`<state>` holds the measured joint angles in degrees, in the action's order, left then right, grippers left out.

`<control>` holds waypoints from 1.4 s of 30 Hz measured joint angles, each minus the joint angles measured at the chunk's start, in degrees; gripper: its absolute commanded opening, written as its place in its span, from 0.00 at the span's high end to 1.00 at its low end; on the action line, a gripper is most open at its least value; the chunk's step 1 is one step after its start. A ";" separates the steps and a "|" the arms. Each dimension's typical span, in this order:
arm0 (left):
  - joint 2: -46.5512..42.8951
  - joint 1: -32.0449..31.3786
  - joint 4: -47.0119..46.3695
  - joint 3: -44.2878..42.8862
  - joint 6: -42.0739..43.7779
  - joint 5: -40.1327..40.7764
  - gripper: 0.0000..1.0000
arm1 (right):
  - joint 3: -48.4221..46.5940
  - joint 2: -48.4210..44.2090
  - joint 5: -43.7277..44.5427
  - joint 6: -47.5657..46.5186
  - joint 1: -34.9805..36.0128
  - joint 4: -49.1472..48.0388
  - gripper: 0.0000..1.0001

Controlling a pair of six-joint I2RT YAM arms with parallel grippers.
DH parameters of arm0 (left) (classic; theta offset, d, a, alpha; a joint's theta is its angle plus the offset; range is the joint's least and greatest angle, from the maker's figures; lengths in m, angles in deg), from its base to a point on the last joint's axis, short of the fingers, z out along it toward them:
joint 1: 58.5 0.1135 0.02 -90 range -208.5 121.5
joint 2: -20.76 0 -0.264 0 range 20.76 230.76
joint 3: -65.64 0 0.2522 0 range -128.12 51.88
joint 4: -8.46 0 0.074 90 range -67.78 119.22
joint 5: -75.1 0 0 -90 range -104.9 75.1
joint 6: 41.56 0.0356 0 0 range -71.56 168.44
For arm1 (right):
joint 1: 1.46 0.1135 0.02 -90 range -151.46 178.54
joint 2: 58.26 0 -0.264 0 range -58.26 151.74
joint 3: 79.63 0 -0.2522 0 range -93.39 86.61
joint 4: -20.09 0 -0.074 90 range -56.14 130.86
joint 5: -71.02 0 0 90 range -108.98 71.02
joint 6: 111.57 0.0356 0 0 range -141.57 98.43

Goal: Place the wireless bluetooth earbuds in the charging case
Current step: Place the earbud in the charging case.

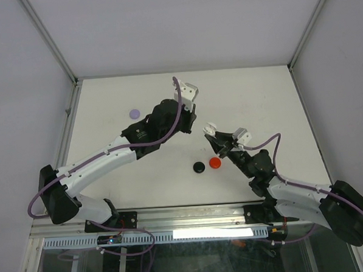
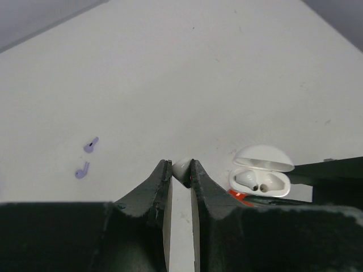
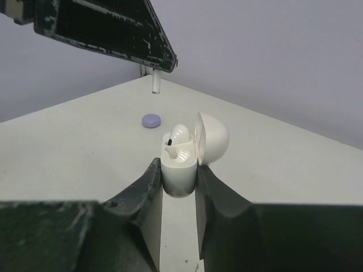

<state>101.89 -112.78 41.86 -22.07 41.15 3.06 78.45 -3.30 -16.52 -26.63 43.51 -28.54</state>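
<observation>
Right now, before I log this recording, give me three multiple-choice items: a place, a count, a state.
1. Where is the white case? A lying untouched B in the right end effector C out of view
2. Lavender earbuds loose on the table: A one B two C four
3. The case's lid is: A open B shut C missing
Key: 1 B, its fingers clamp the case's sides; 2 B, a pair lies together; 3 A, it is tipped back.

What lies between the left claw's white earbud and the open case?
Nothing: bare table shows between the white earbud and white charging case, in the left wrist view.
</observation>
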 measured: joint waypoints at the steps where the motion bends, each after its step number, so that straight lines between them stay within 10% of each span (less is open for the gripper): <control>1: -0.68 -0.59 -1.03 0.22 0.02 0.00 0.86 | 0.00 0.39 -0.13 -0.04 0.00 -0.72 1.00; 42: -1.53 -11.39 -17.55 7.39 9.22 5.81 0.86 | -1.70 0.92 -1.70 0.70 0.00 -3.37 1.00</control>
<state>100.36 -124.17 24.31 -14.68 50.37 8.87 76.74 -2.38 -18.23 -25.94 43.51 -31.90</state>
